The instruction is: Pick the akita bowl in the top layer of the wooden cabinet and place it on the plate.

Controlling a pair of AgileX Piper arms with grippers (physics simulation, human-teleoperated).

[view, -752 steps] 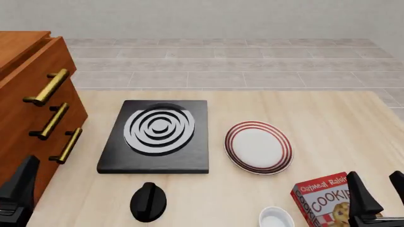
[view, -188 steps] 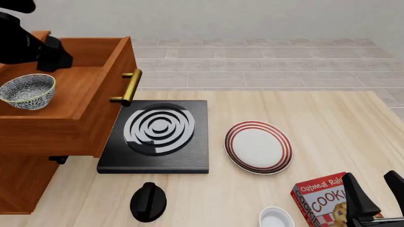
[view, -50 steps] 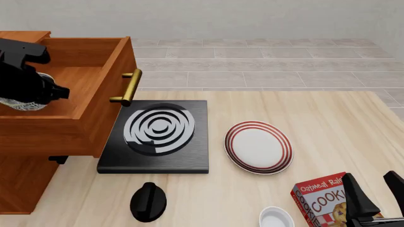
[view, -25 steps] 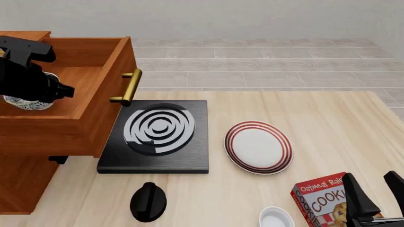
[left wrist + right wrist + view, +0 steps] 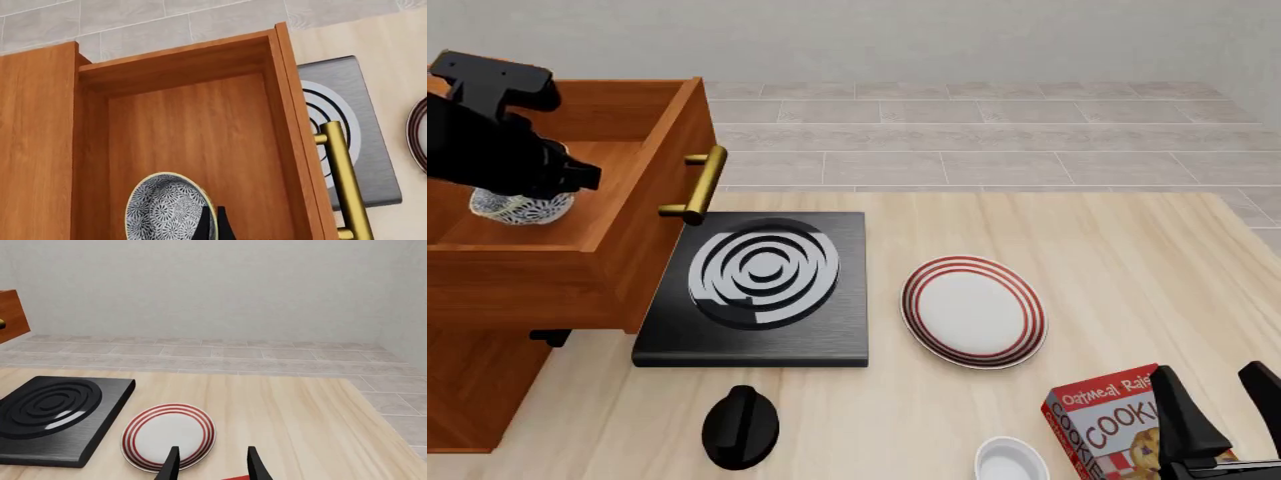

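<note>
The akita bowl (image 5: pixel 521 207), dark with a white net pattern, hangs over the floor of the top layer (image 5: pixel 627 230), the pulled-out upper drawer of the wooden cabinet (image 5: pixel 481 400). My left gripper (image 5: pixel 537 188) is shut on the bowl's rim. In the left wrist view the black fingers (image 5: pixel 203 226) pinch the edge of the bowl (image 5: pixel 167 210) inside the drawer (image 5: pixel 200 125). The plate (image 5: pixel 973 311), white with red rings, lies on the table to the right. My right gripper (image 5: pixel 1221 415) stands open near the front right edge, with the plate (image 5: pixel 168 434) just beyond its fingertips.
A black square stove (image 5: pixel 761 285) with white rings lies between cabinet and plate, under the drawer's brass handle (image 5: pixel 698 185). A black knob-shaped object (image 5: pixel 741 427), a small white bowl (image 5: pixel 1012 462) and a red cookie box (image 5: pixel 1108 420) sit along the front edge.
My left gripper, shut on the bowl, has moved up and to the right inside the drawer, taking the bowl with it. The right arm has stayed still.
</note>
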